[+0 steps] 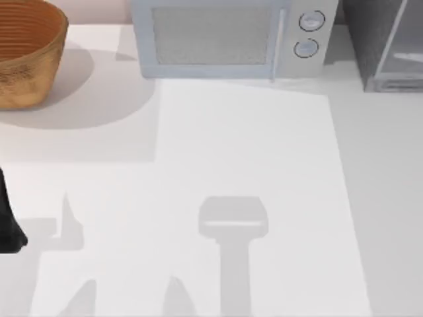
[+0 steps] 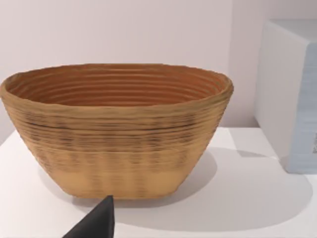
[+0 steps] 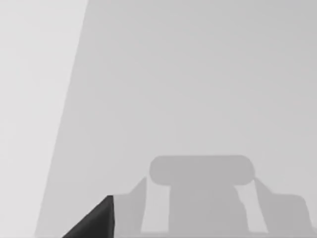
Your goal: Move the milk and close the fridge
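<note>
Three things stand along the far edge of the table [image 1: 264, 198] in the top view: a woven basket [image 1: 26, 56] well to the left of the microwave [image 1: 225, 36], the microwave itself in the middle, and the fridge [image 1: 386, 46] just to its right, cut by the frame. Its pale door appears angled outward, so I judge it open. No milk carton lies anywhere near the microwave. A dark piece of my left arm [image 1: 10, 224] sits far to the microwave's near left.

From the left wrist, the basket [image 2: 116, 131] stands close ahead, with the microwave's side [image 2: 292, 94] beside it and a dark fingertip [image 2: 96, 223] low in the foreground; whether those jaws are parted I cannot tell.

From the right wrist, bare table [image 3: 198, 74] and another dark fingertip [image 3: 94, 220]; jaw state again cannot be told.

Judging from this, the task is at its start: the next move calls for finding the milk, probably toward the fridge.
</note>
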